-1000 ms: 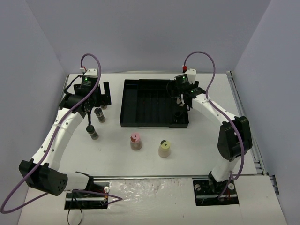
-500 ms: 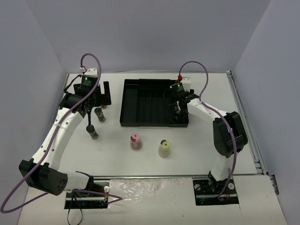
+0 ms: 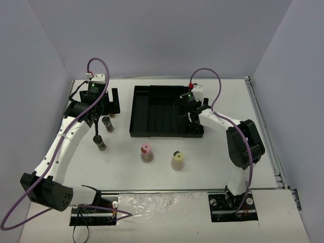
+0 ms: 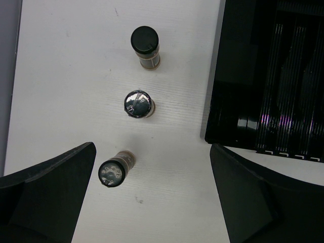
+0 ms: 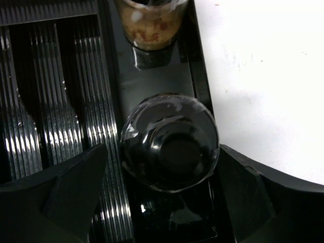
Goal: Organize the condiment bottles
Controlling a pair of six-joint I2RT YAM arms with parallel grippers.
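Observation:
Three dark-filled, black-capped condiment bottles (image 4: pixel 138 104) stand in a row on the white table left of the tray. My left gripper (image 4: pixel 152 172) hangs open above them, touching none; the top view shows this gripper (image 3: pixel 107 107) over the row. A pink-capped bottle (image 3: pixel 146 152) and a yellow-capped bottle (image 3: pixel 177 160) stand in front of the black ribbed tray (image 3: pixel 152 114). My right gripper (image 5: pixel 164 197) is open in the tray's right column, its fingers either side of a black-capped bottle (image 5: pixel 169 142), with a gap on the left. Beyond it is a bottle of reddish-brown contents (image 5: pixel 152 23).
The tray's corner (image 4: pixel 238 121) lies just right of the left gripper. The tray's right wall (image 5: pixel 200 76) runs close beside the right gripper. Grey walls enclose the table on three sides.
The right arm has swung left and settled lower over the tray's right column. The left arm and the bottles on the table have not moved.

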